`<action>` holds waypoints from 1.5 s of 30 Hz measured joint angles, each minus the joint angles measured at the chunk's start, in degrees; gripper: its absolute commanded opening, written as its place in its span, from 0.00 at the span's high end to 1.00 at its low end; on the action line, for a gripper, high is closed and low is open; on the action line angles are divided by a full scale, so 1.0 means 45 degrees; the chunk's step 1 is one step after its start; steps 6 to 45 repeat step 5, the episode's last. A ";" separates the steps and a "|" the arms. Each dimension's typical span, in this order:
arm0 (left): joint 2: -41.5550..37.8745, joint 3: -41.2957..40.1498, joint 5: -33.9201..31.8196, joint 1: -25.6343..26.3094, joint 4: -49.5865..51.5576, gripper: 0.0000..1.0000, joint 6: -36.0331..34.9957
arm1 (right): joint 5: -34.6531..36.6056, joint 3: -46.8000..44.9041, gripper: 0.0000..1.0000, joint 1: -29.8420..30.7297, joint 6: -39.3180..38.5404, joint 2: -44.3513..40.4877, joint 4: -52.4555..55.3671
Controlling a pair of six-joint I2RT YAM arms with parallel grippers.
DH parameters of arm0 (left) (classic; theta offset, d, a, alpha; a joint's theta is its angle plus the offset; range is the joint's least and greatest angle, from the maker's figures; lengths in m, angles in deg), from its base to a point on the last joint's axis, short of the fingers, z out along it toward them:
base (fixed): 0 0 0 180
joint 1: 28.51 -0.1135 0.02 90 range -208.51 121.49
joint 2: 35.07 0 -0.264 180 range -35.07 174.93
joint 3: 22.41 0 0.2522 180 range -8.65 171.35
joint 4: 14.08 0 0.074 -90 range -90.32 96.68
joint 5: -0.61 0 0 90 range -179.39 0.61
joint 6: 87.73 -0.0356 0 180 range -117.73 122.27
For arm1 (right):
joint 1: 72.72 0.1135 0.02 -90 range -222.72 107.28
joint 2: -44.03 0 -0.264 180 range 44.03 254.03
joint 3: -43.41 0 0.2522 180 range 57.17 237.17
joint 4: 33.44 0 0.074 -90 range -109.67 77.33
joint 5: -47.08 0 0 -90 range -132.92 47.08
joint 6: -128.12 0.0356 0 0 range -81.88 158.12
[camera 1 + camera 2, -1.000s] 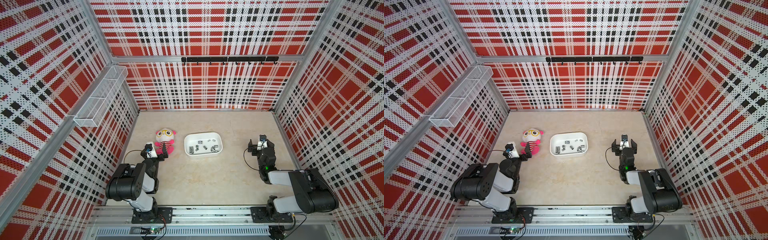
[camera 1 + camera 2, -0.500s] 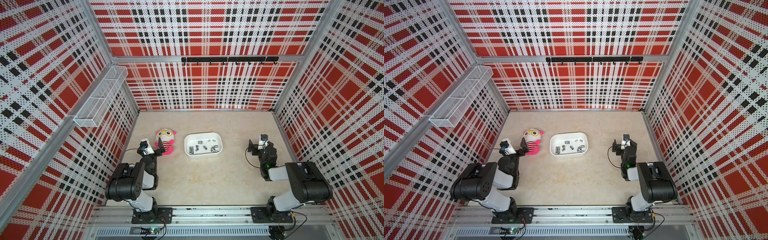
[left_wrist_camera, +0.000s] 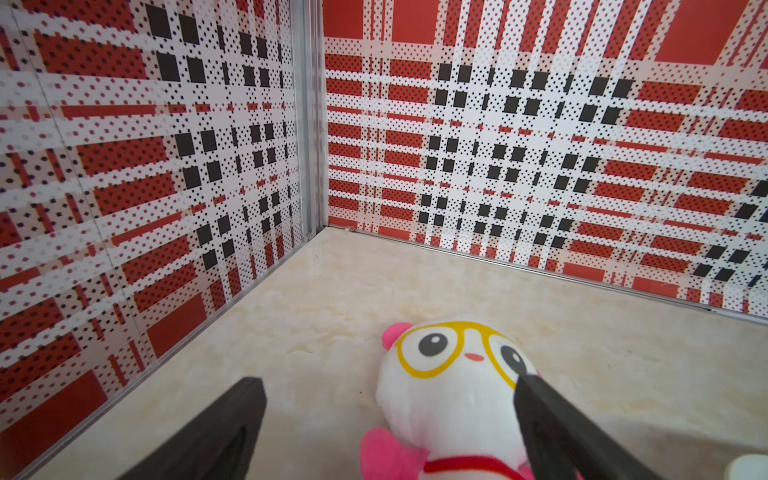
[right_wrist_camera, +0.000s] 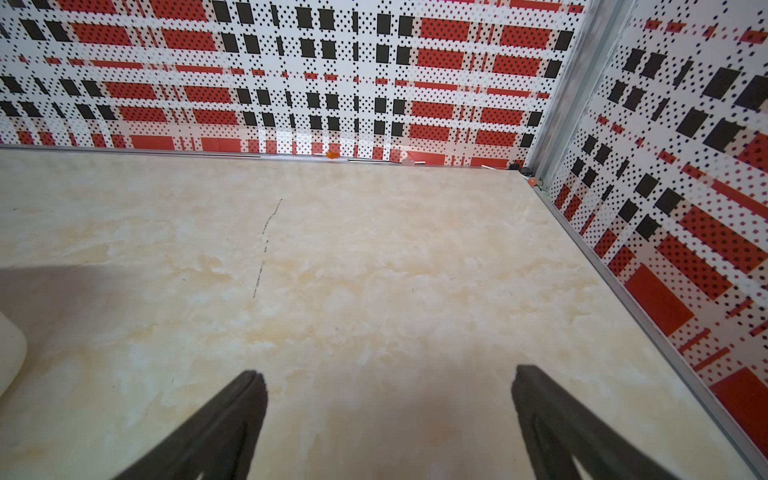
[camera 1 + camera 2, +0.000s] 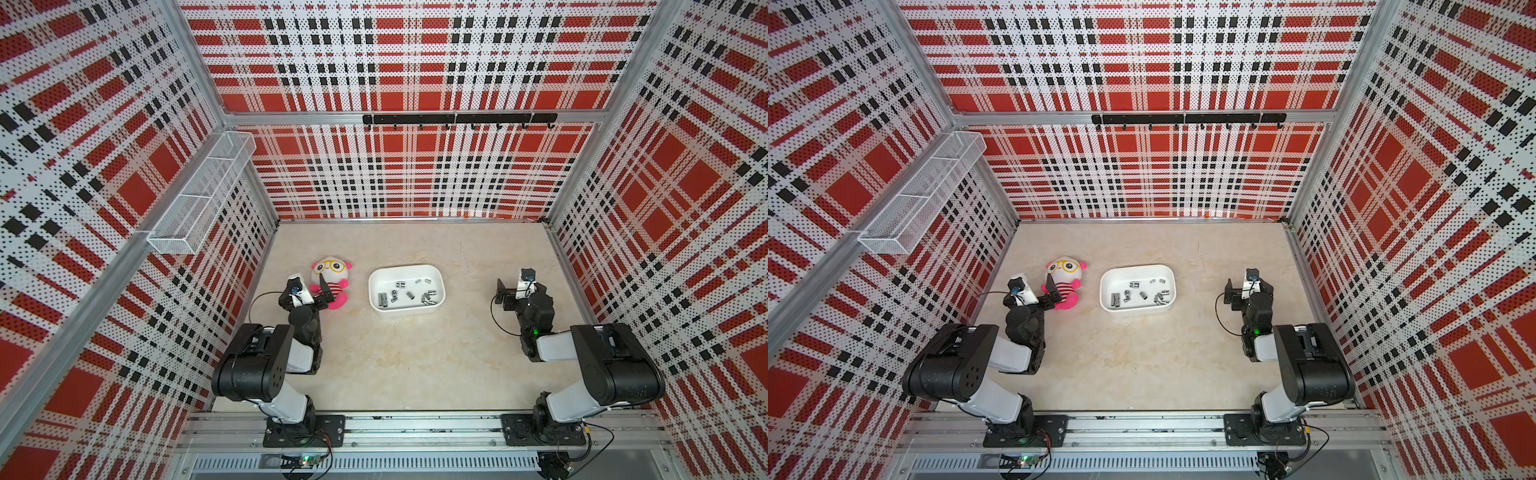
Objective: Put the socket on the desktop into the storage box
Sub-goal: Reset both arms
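Observation:
The white storage box (image 5: 376,305) (image 5: 1106,303) stands mid-desktop in both top views. Several small metal sockets (image 5: 400,285) (image 5: 1133,285) lie inside it. I see no socket on the bare beige desktop (image 5: 415,357). My left gripper (image 5: 306,287) (image 3: 390,382) is open low at the left, its fingers above and beside a plush doll (image 3: 449,386) without closing on it. My right gripper (image 5: 520,287) (image 4: 388,378) is open and empty over bare desktop to the right of the box.
The pink and white plush doll (image 5: 332,282) lies left of the box, close to the left wall. A white wire-mesh basket (image 5: 199,199) hangs on the left wall. A black hook rail (image 5: 457,118) runs along the back wall. Plaid walls close in three sides.
The left gripper swung a little toward the left wall and came back beside the doll. The right arm folded back slightly. Both grippers stayed open.

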 measured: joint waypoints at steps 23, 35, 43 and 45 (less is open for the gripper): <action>0.0000 0.0000 -0.0107 0.0000 0.0005 0.01 -0.0019 | -0.0005 0.0000 0.00 0.0000 0.0005 0.0000 0.0000; 0.0000 0.0000 -0.0107 0.0000 0.0005 0.01 -0.0019 | -0.0005 0.0000 0.00 0.0000 0.0005 0.0000 0.0000; 0.0000 0.0000 -0.0107 0.0000 0.0005 0.01 -0.0019 | -0.0005 0.0000 0.00 0.0000 0.0005 0.0000 0.0000; 0.0000 0.0000 -0.0107 0.0000 0.0005 0.01 -0.0019 | -0.0005 0.0000 0.00 0.0000 0.0005 0.0000 0.0000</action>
